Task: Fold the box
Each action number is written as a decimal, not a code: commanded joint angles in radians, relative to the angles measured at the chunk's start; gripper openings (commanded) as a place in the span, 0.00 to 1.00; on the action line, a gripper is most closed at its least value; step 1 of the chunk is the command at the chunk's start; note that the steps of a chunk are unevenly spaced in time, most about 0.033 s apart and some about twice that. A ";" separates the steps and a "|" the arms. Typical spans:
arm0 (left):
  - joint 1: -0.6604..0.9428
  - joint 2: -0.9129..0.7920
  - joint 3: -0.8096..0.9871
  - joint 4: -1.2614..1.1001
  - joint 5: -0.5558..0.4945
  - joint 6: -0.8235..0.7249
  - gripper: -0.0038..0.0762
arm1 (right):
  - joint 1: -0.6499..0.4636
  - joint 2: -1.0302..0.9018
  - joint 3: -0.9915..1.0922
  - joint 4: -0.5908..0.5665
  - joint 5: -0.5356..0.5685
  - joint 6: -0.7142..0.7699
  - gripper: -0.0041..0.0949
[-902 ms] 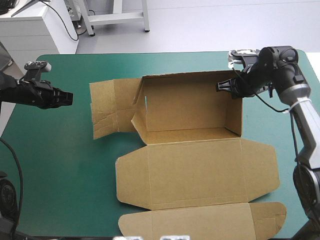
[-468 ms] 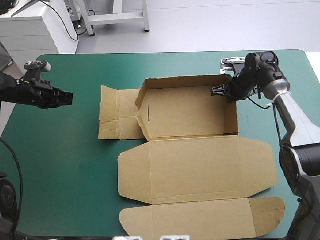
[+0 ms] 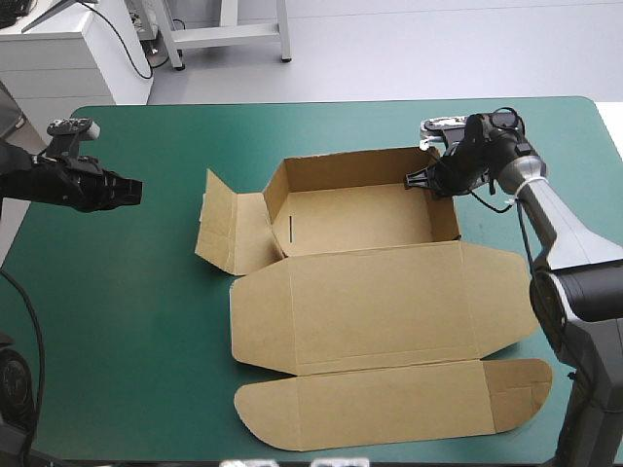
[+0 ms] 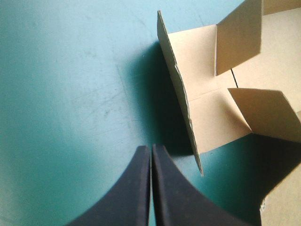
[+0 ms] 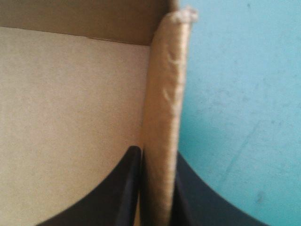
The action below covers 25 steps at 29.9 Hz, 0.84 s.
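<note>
Brown box [image 3: 375, 302] wall between black fingers [image 5: 117, 188] of right claw [image 5: 157, 153].

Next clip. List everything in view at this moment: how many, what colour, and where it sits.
box: one, brown, mid-table; an open tray with walls raised, lid flat toward the near edge, left end flap splayed outward and tilted up.
table cover: one, teal-green, under everything.
left gripper: one, black, shut, above the cover near the table's left edge, apart from the box.
right gripper: one, black, slightly open around the box's right wall, near the far right corner.
</note>
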State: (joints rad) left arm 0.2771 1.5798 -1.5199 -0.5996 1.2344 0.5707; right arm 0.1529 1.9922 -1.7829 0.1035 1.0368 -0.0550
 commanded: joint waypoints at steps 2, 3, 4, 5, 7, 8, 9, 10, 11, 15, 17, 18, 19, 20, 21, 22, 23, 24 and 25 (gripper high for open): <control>0.000 -0.043 -0.024 -0.051 0.009 -0.001 0.04 | -0.001 -0.051 -0.087 0.002 0.004 -0.015 0.52; 0.000 -0.043 -0.024 -0.051 0.009 -0.001 0.04 | -0.001 -0.051 -0.106 0.002 0.011 -0.015 0.57; 0.000 -0.043 -0.024 -0.051 0.009 -0.001 0.04 | -0.001 -0.051 -0.133 0.000 0.026 -0.008 0.66; 0.000 -0.043 -0.024 -0.051 0.009 -0.001 0.04 | -0.001 -0.051 -0.162 0.000 0.044 0.000 0.72; 0.000 -0.043 -0.024 -0.051 0.009 -0.001 0.04 | -0.001 -0.051 -0.209 -0.005 0.080 0.017 0.78; 0.000 -0.043 -0.024 -0.051 0.009 0.002 0.04 | -0.001 -0.051 -0.242 -0.012 0.114 0.037 0.78; 0.000 -0.043 -0.024 -0.051 0.009 0.002 0.04 | -0.001 -0.051 -0.261 -0.020 0.139 0.045 0.78; 0.000 -0.043 -0.024 -0.051 0.009 0.002 0.04 | -0.001 -0.051 -0.280 -0.033 0.175 0.055 0.77; 0.000 -0.043 -0.024 -0.051 0.009 0.002 0.04 | -0.001 -0.051 -0.292 -0.060 0.211 0.065 0.77; 0.000 -0.043 -0.024 -0.047 0.009 0.002 0.04 | -0.001 -0.057 -0.266 -0.026 0.209 0.081 0.77; 0.000 -0.043 -0.024 -0.047 0.018 0.002 0.04 | 0.004 -0.057 -0.238 0.000 0.209 0.081 0.77; 0.000 -0.043 -0.024 -0.047 0.018 0.002 0.04 | 0.007 -0.057 -0.216 0.007 0.209 0.081 0.77; 0.000 -0.043 -0.024 -0.047 0.018 0.002 0.04 | 0.007 -0.055 -0.196 0.007 0.209 0.081 0.77; 0.000 -0.043 -0.024 -0.049 0.018 0.002 0.04 | 0.009 -0.055 -0.169 0.002 0.209 0.081 0.77; 0.000 -0.043 -0.024 -0.051 0.018 0.002 0.04 | 0.009 -0.055 -0.142 -0.002 0.207 0.081 0.77; 0.000 -0.043 -0.024 -0.051 0.018 0.002 0.04 | 0.009 -0.051 -0.114 -0.007 0.204 0.081 0.77; 0.000 -0.043 -0.024 -0.047 0.018 0.002 0.04 | 0.009 -0.048 -0.091 -0.017 0.202 0.081 0.77; 0.000 -0.043 -0.024 -0.043 0.018 0.002 0.04 | 0.009 -0.047 -0.071 -0.023 0.196 0.081 0.77; 0.000 -0.043 -0.024 -0.042 0.018 0.002 0.04 | 0.009 -0.047 -0.054 -0.026 0.188 0.081 0.77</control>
State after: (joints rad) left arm 0.2771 1.5787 -1.5199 -0.5996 1.2371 0.5707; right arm 0.1633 1.9991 -1.8599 0.0920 1.2372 0.0285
